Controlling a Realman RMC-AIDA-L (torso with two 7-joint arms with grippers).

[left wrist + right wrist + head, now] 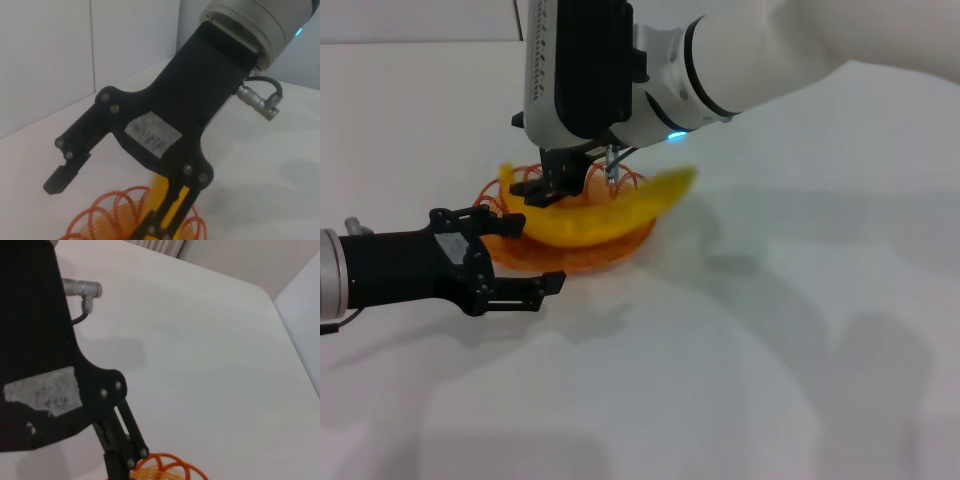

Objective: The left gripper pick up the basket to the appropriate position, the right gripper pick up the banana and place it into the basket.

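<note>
The orange wire basket [575, 255] sits on the white table. The yellow banana [620, 212] lies across it, its tip sticking out past the right rim. My right gripper [565, 190] hangs from above over the banana's left end, jaws open, one finger on each side of it. The left wrist view shows my left gripper spread wide above the basket [112, 212], with the banana [159, 186] behind one finger. My left gripper [530, 255] is open at the basket's near-left rim, its upper finger overlapping the rim.
The white table [770, 350] stretches to the front and right of the basket. In the right wrist view a black gripper body [45, 390] fills one side, with the basket's rim [167, 467] just below it. A wall edge shows beyond the table.
</note>
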